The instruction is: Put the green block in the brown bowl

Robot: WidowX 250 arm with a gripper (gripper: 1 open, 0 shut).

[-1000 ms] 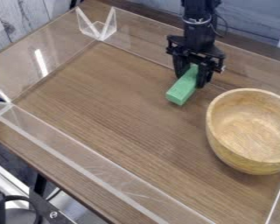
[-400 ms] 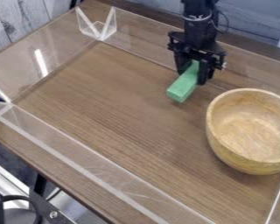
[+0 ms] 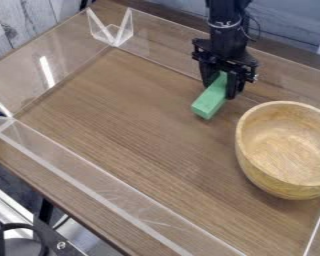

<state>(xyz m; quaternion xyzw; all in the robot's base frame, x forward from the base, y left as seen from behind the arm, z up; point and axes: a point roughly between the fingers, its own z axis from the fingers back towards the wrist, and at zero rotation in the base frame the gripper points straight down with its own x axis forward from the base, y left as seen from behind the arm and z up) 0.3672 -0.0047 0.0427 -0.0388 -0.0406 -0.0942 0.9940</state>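
While matte, green block is rectangular.

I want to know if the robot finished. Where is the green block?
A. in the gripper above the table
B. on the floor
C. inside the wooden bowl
A: the green block is held in the gripper just above the wooden table, beside the empty brown bowl.

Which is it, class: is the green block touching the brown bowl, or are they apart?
Apart. The camera view shows a strip of bare wooden tabletop between the green block and the rim of the brown bowl.
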